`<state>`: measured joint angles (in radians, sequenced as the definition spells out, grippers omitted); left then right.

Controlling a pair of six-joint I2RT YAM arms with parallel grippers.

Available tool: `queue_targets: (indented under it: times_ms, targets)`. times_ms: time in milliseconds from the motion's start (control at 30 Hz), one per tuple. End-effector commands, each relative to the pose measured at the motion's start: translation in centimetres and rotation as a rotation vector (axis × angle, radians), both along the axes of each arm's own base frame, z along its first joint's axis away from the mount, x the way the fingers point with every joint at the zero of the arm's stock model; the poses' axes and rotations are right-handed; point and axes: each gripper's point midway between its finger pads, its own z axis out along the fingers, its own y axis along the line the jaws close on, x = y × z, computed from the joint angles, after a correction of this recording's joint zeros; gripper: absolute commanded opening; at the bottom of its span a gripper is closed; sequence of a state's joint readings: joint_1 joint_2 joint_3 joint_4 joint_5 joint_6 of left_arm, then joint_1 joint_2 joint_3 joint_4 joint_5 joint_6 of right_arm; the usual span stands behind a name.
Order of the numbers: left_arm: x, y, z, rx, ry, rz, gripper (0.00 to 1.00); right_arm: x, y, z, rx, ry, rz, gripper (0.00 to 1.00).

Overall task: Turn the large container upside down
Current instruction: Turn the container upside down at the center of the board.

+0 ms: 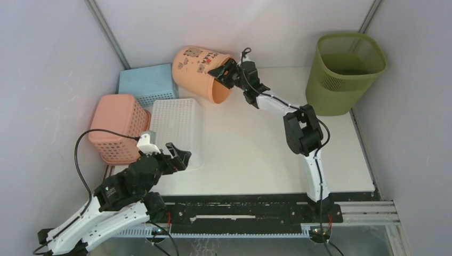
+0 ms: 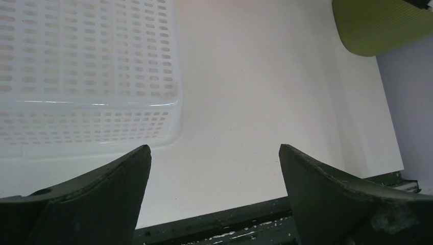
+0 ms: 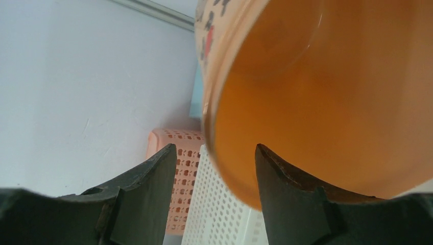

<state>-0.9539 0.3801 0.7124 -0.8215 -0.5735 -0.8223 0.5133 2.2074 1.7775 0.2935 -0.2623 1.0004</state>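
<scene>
The right gripper (image 1: 224, 70) straddles the rim of the tipped peach bucket (image 1: 194, 66), jaws half-spread with a gap showing at the wall, well left of the green bin (image 1: 341, 85); the left gripper (image 1: 180, 156) gapes wide and empty, farther left and nearer; the green bin stands upright, mouth up, at the table's (image 1: 256, 154) far right corner.

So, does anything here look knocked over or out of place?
Yes: the peach bucket at the back is tipped onto its side, its mouth facing the right end effector, whose fingers straddle its rim. The green bin stands upright at the far right.
</scene>
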Motion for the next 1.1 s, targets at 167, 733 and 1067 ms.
queue_targets:
  times_ms: [167, 733, 1067]
  targets:
    - [0.4, 0.1, 0.1, -0.006, -0.012, 0.023, 1.0, 1.7, 3.1, 2.3, 0.073, -0.103, 0.054, 0.54]
    - [1.3, -2.1, 0.3, -0.015, -0.009, -0.016, 1.0, -4.8, -6.5, -0.2, 0.024, -0.047, 0.011, 0.04]
    - [1.6, -2.9, -0.1, 0.001, 0.003, -0.03, 1.0, -9.3, -9.7, -3.0, -0.014, 0.029, 0.008, 0.4]
